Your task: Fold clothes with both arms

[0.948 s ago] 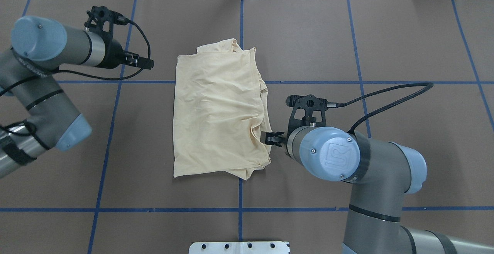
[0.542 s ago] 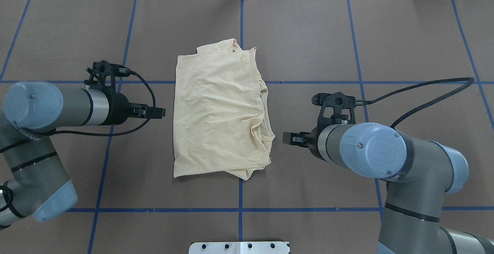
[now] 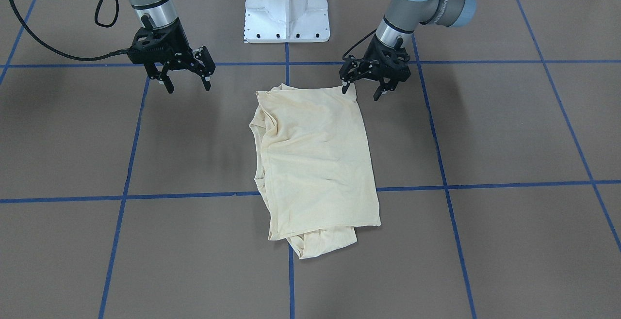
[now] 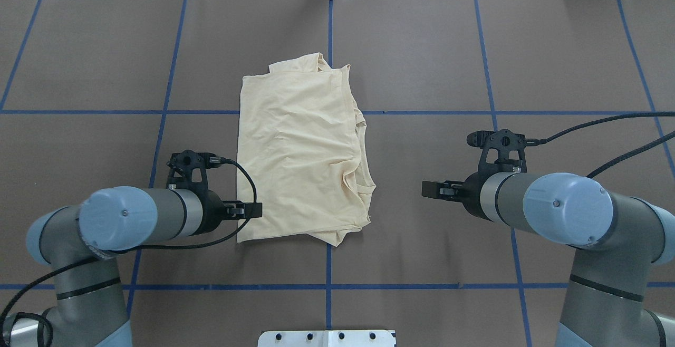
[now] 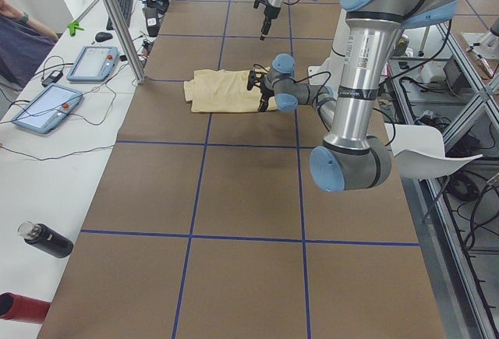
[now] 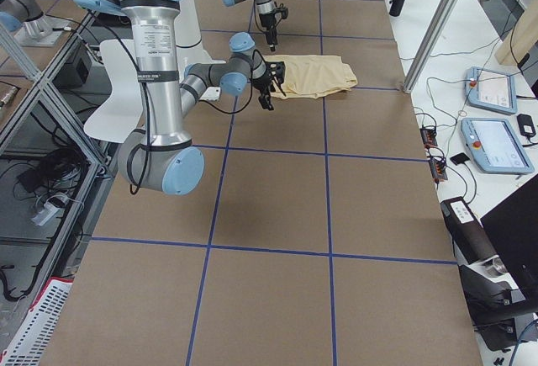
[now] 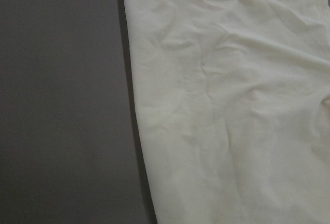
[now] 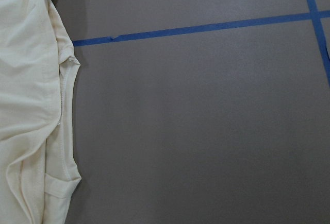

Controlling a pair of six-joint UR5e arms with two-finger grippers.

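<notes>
Where the blue tape lines (image 4: 211, 287) cross on the brown table (image 4: 422, 46), the cream-yellow T-shirt (image 4: 300, 146) lies folded into a rough rectangle at the centre of the overhead view. Its print is not visible, its top layer is wrinkled, and further layers bunch along its right edge and upper end. The left arm (image 4: 137, 220) enters from the lower left of that view, and the left gripper (image 3: 361, 92) hangs at the shirt's lower left corner. In the front-facing view its jaws stand spread and empty, with one fingertip (image 3: 344, 88) over the corner of the cloth at upper centre; contact cannot be judged. The right arm (image 4: 553, 207) enters from the lower right of the overhead view. The right gripper (image 3: 189, 86) is well apart from the shirt's right edge, over bare table, jaws likewise spread and holding nothing. Left wrist view: cloth fills the right of the frame, table the left. Right wrist view: stitched shirt edges at the far left, bare table and tape elsewhere. A white pedestal base (image 3: 286, 8) stands at top centre of the front-facing view.
</notes>
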